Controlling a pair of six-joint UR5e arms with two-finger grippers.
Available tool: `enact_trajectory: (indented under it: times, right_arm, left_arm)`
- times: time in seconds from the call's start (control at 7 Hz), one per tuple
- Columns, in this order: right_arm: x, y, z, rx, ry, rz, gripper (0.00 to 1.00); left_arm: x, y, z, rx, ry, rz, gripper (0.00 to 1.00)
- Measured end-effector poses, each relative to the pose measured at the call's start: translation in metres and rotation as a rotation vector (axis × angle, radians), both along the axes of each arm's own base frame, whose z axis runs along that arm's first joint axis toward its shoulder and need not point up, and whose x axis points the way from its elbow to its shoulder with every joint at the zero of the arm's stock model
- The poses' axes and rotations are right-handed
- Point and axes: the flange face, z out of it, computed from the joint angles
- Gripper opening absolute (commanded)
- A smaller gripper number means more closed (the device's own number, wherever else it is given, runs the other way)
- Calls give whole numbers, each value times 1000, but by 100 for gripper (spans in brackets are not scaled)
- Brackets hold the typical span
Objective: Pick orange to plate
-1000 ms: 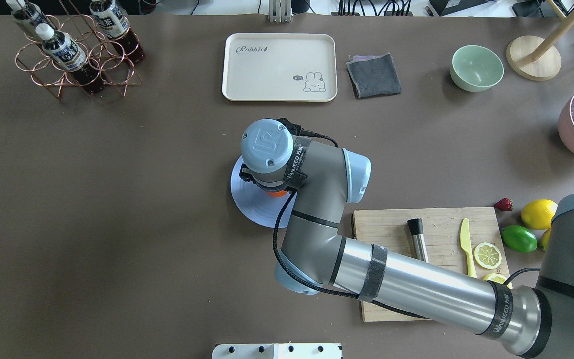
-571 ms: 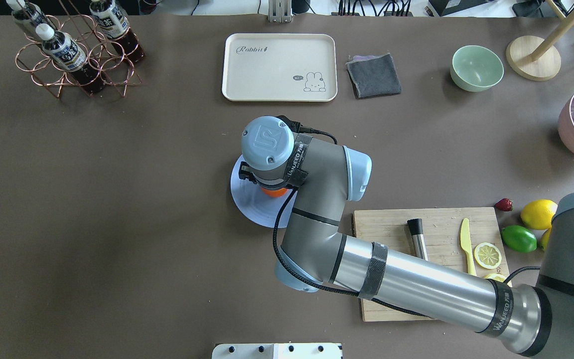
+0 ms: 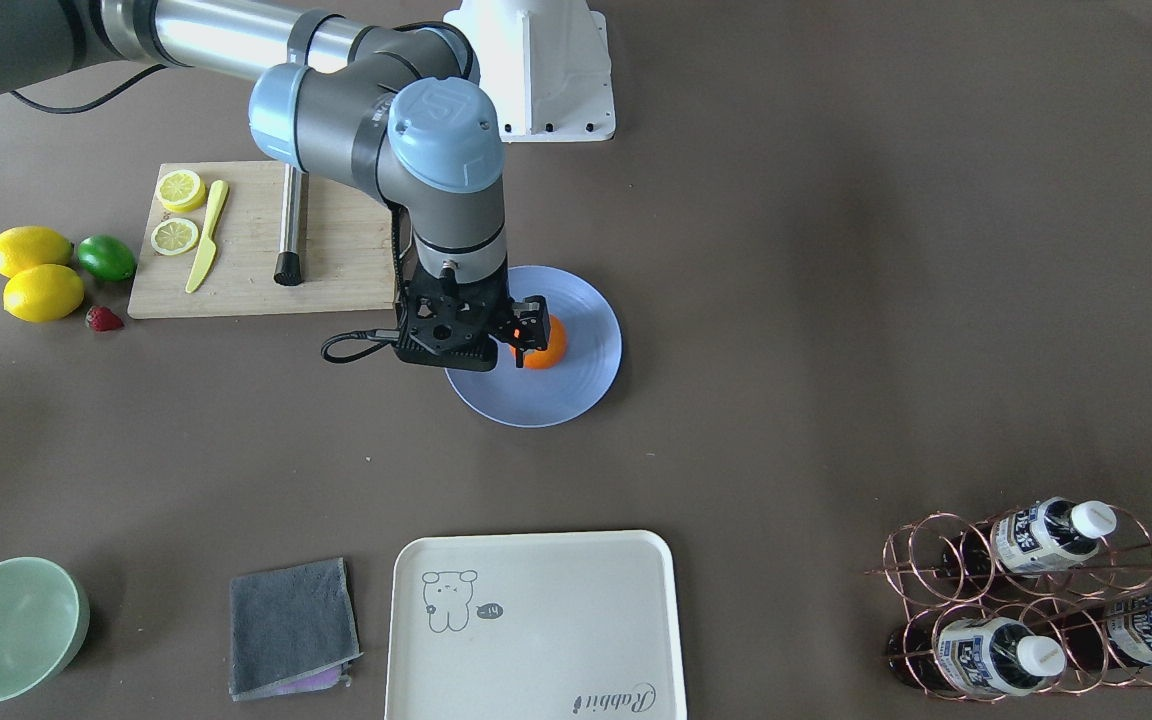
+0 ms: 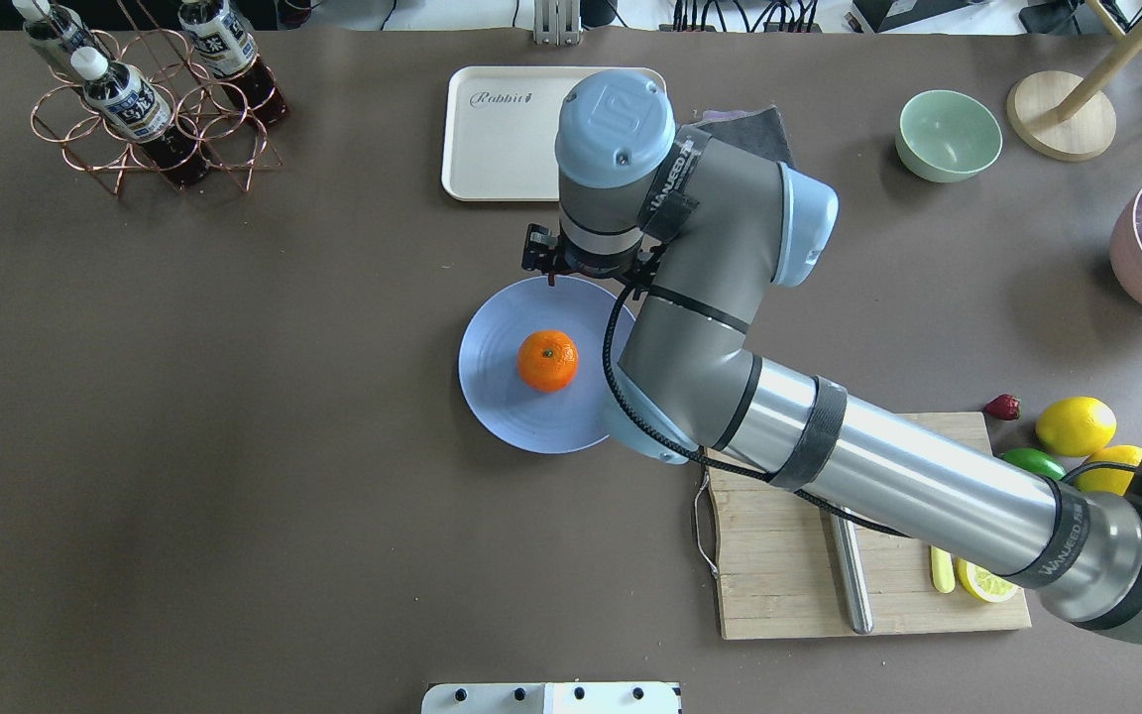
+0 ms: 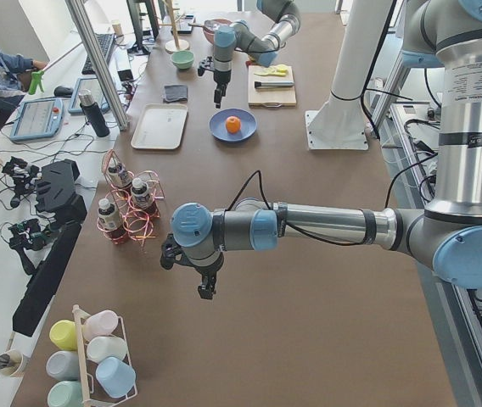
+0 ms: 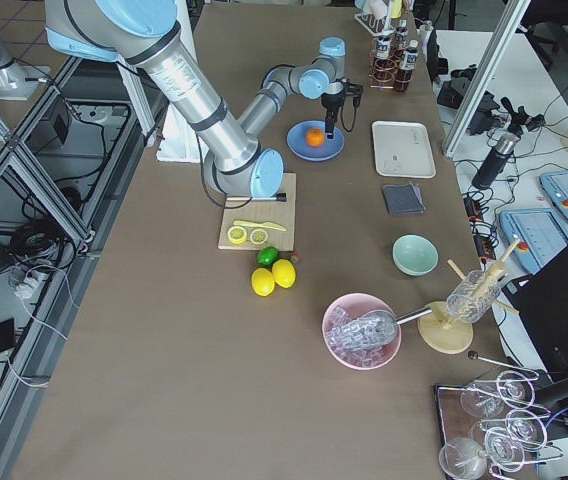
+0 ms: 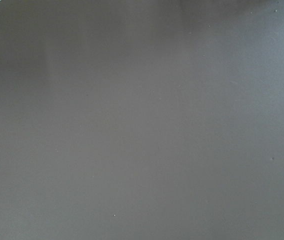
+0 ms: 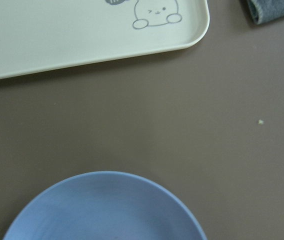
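The orange (image 4: 547, 360) lies free near the middle of the periwinkle-blue plate (image 4: 512, 416), stem dot up. My right gripper (image 4: 591, 276) hangs above the plate's far rim, mostly hidden under its wrist, apart from the fruit. From the front its fingers (image 3: 526, 332) look open and hold nothing, with the orange (image 3: 546, 347) just behind them. The right wrist view shows only the plate's rim (image 8: 107, 200), a tray corner and a corner of the grey cloth. My left gripper (image 5: 204, 288) hovers over bare table far from the plate, empty, and I cannot tell whether it is open or closed.
A cream tray (image 4: 502, 129) and grey cloth (image 4: 744, 124) lie beyond the plate. To the right sit a cutting board (image 4: 779, 555) with knife and lemon slices, lemons (image 4: 1072, 424), a lime (image 4: 1027, 461) and a mint bowl (image 4: 948, 134). A bottle rack (image 4: 150, 99) stands far left.
My right arm has risen and swung from over the plate's centre toward the tray. The orange, earlier mostly hidden under the wrist, now lies uncovered on the plate.
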Motion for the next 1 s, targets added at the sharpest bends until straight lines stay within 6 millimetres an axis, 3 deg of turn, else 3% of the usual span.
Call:
enact_trajectory:
  times: [0.14,0.43,0.71,1.0]
  right_arm:
    - [67,-23,41,32,21,-50,100]
    - [223,-46,156,122,71,-187,100]
    - [346,-36,261,175,137,-306,100]
    - [445,-7,340,189,162,-378,100]
  left_arm:
    - [-1,2,2,-3,-2,1,98]
    - [-2,7,6,-10,-4,-3,98]
    - [-3,8,6,-9,-4,-4,98]
    - [-3,8,6,-8,-4,-4,98]
